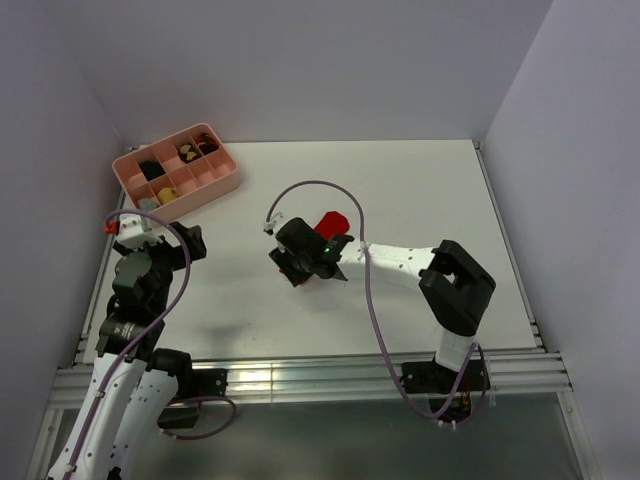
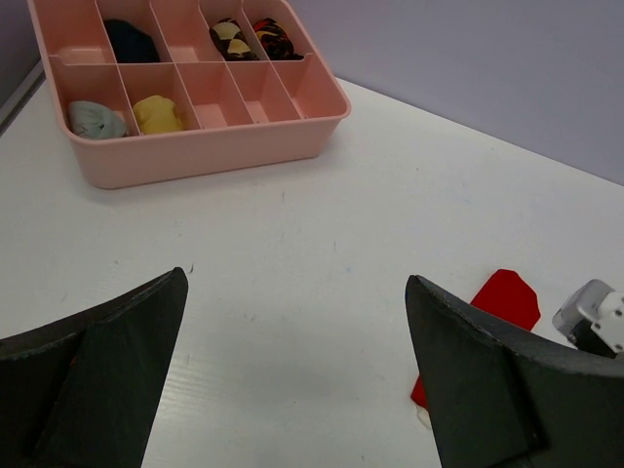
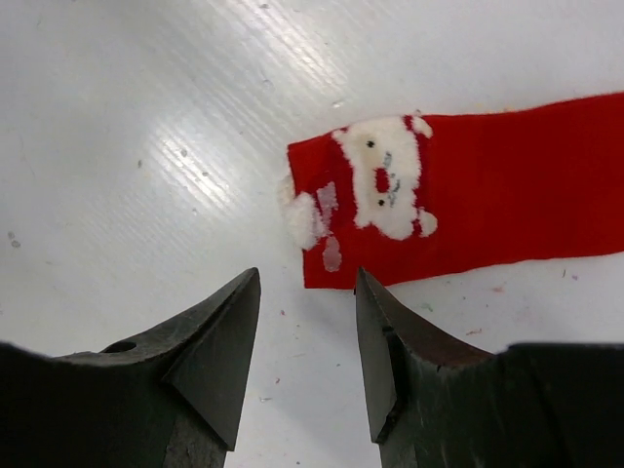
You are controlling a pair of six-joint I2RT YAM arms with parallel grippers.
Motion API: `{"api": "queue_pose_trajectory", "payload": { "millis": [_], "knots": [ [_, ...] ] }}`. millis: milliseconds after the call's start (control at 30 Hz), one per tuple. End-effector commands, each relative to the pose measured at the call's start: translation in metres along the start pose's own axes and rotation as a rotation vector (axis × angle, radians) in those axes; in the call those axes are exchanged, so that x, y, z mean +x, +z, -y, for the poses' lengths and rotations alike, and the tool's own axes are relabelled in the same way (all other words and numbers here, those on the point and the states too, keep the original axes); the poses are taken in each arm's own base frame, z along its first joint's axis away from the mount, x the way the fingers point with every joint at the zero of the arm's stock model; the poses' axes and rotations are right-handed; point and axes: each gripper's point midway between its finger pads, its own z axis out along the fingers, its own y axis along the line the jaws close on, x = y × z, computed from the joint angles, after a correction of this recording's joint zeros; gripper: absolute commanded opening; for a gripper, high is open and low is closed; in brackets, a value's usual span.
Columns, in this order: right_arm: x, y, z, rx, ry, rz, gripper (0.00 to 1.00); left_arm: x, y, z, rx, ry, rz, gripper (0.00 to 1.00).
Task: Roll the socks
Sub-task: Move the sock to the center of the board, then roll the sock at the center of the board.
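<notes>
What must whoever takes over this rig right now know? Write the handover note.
Left gripper: open, empty, over bare table, facing the pink tray.
Right gripper: jaws partly open, empty, just short of the end of the socks that bears the white Santa face.
Socks: flat on the table mid-workspace, unrolled, nothing gripping them.
Done: the right arm is lined up at the Santa end.
Left: grip that end, roll the socks into a bundle.
</notes>
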Motion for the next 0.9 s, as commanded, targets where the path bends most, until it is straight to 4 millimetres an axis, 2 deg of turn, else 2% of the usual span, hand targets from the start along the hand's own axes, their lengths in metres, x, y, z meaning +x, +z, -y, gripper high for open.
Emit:
{"api": "queue_pose_trajectory", "payload": {
  "millis": [0, 200, 433, 867],
  "knots": [
    [-0.010, 0.006, -0.006, 0.035, -0.109, 0.050, 0.52, -0.007, 0.000, 0.000, -0.008, 0.004, 0.026, 1.00],
    [0.000, 0.017, -0.014, 0.073, -0.186, 0.010, 0.52, -0.007, 0.000, 0.000, -0.008, 0.004, 0.026, 0.99],
    [0.002, 0.022, -0.005, 0.145, -0.193, 0.016, 0.52, -0.008, 0.000, -0.001, -0.009, 0.003, 0.028, 1.00],
    [0.011, 0.034, -0.005, 0.144, -0.236, -0.027, 0.49, -0.008, 0.000, 0.000, -0.007, 0.004, 0.029, 0.99]
  ]
}}
